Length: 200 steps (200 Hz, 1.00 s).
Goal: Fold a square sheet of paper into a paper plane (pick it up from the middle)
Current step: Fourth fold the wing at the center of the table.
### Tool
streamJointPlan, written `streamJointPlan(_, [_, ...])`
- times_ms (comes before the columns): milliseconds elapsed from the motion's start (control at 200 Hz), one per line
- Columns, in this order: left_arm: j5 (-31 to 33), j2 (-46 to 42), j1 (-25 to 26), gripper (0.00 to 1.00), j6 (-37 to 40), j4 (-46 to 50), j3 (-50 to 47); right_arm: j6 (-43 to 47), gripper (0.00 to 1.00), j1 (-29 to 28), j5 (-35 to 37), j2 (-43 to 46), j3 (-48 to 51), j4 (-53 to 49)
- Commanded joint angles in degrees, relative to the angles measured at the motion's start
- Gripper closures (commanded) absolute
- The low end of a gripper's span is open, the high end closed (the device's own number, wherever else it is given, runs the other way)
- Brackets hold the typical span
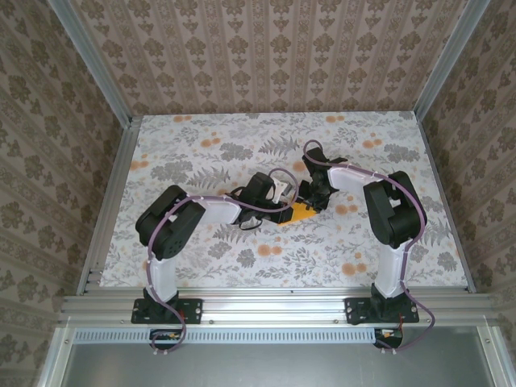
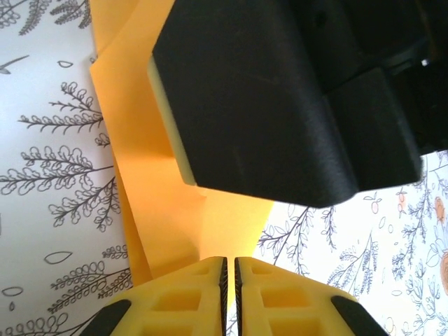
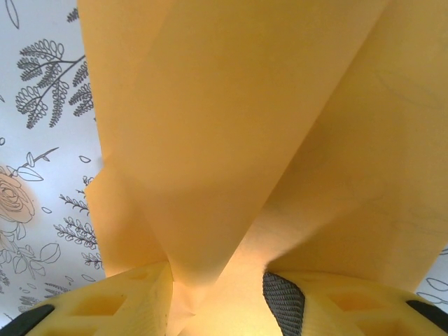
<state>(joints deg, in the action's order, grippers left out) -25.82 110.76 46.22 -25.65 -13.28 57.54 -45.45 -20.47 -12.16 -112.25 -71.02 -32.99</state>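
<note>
On the counter [image 1: 242, 145], a little toward 4 o'clock from its middle in the top view, lies the orange-yellow sheet of paper [image 1: 300, 214], already creased into a smaller pointed shape. The cloth under it carries grey leaves and small orange flowers (printed pattern, not paper).

The left end effector [image 2: 229, 280] reaches the sheet from 9 o'clock. In its own wrist view the two yellow fingers are pressed together, with a hair-thin slit between them. A fold of the paper runs straight down into their tips, but they are over the sheet, not clamped on it. Above them, at 12 to 2 o'clock of this view, a black part of the right arm [image 2: 266, 105] hangs over the paper.

The right end effector [image 3: 217, 301] comes to the sheet from 1 o'clock in the top view. Its fingers [image 3: 133, 301] stand clearly apart, and a raised ridge of the paper descends between them. The paper touches the inner side of the left finger, but the fingers are not squeezing it. Beside the sheet, at 9 o'clock in this wrist view, the flowered cloth shows.
</note>
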Motion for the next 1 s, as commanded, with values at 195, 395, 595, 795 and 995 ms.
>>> streamJointPlan(195, [1.6,1.1,0.1,0.87,1.6,1.8,1.0,-1.2,0.52,0.5,11.5,-9.9,6.2,-3.0])
streamJointPlan(395, [1.7,1.5,0.2,0.88,1.5,2.1,1.2,-1.5,0.54,0.5,12.1,-10.0,6.3,-3.0])
streamJointPlan(595, [1.8,2.0,0.1,0.92,1.4,2.9,1.2,-1.7,0.55,0.5,12.3,-10.2,6.4,-3.1])
streamJointPlan(795, [2.3,2.2,0.2,0.94,1.4,3.5,1.3,-2.0,0.56,0.5,12.9,-10.4,6.4,-3.2])
streamJointPlan(995, [2.8,2.2,0.1,0.95,1.5,4.0,1.3,-2.2,0.58,0.5,13.3,-10.6,6.4,-3.4])
